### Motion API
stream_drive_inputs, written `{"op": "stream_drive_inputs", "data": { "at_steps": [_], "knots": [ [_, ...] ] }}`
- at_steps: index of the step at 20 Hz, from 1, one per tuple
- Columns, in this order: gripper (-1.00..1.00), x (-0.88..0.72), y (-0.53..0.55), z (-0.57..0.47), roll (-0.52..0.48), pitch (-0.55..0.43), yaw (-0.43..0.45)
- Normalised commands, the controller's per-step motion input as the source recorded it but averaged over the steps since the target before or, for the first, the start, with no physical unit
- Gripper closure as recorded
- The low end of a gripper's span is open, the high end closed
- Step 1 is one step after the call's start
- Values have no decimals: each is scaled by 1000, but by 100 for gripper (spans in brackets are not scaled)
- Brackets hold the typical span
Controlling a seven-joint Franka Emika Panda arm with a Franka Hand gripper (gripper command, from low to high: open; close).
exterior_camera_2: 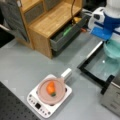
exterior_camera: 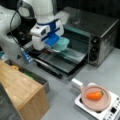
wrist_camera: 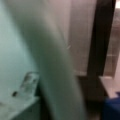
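My gripper (exterior_camera: 51, 48) hangs over the open glass door (exterior_camera: 65, 60) of the toaster oven (exterior_camera: 100, 30), shut on the rim of a teal bowl (exterior_camera: 61, 43). The bowl sits just above the door, in front of the oven's mouth. In a front view the gripper (exterior_camera_2: 108, 42) shows at the top right below its blue mount, with the bowl (exterior_camera_2: 114, 49) under it above the door (exterior_camera_2: 100, 66). The wrist view is filled by the bowl's pale rim (wrist_camera: 53, 62) and teal inside (wrist_camera: 15, 50); one finger pad (wrist_camera: 27, 82) shows at lower right.
A pink pan (exterior_camera: 97, 104) holding a carrot (exterior_camera: 94, 95) rests on a white hotplate (exterior_camera: 113, 110); both front views show it, carrot (exterior_camera_2: 51, 88) included. A wooden cabinet (exterior_camera_2: 50, 20) has an open drawer (exterior_camera_2: 65, 35) with small items.
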Motion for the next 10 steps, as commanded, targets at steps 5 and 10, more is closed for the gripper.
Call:
{"op": "stream_drive_inputs", "data": {
  "at_steps": [5,10],
  "knots": [
    [100,384,342,114,8,157,-148],
    [100,137,210,68,-3,124,-90]
  ]
}}
